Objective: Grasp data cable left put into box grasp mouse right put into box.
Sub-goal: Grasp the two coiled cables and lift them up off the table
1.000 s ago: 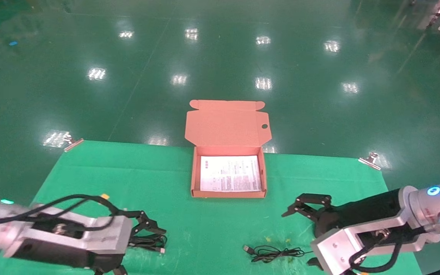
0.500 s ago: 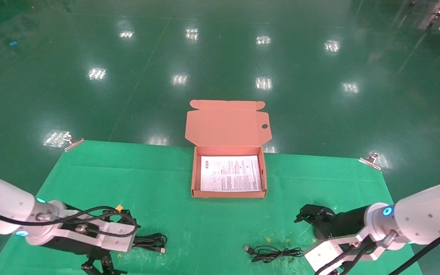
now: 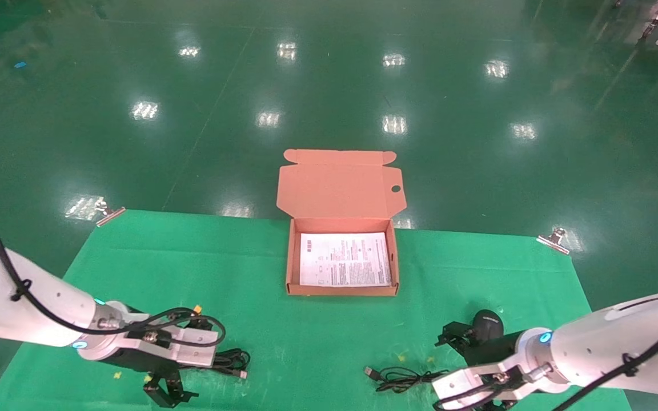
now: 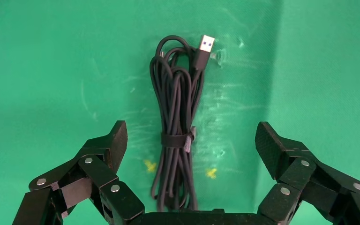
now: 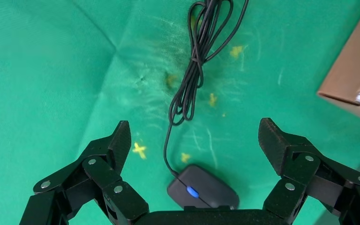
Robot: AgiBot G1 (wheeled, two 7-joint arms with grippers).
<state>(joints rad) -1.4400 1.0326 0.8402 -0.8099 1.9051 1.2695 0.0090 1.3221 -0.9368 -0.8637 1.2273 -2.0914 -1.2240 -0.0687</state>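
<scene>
Our left gripper [image 4: 190,140] hangs over the data cable [image 4: 178,136] with its fingers [image 4: 115,140] spread wide, one on each side of the bundle and clear of it. Our right gripper [image 5: 192,140] is likewise wide open above the mouse [image 5: 202,187], touching nothing.

Around both grippers we see open green cloth [image 3: 317,337]; the left one works near the cloth's near-left edge, the right one near its near-right part. Between the two arms the mouse's cord lies on the cloth, short of the box [image 3: 289,268], which sits at the middle of the far edge, well apart from both grippers, its lid flap standing open behind it.

The data cable is a long flat bundle of black loops cinched by a dark strap, with a silver USB plug [image 4: 206,43] at one end. The mouse is small and black with a blue spot at its wheel; its thin cord [image 5: 194,70] runs off in loose loops across the cloth.

A printed white sheet [image 3: 345,259] covers the box floor; we cannot read its writing.
</scene>
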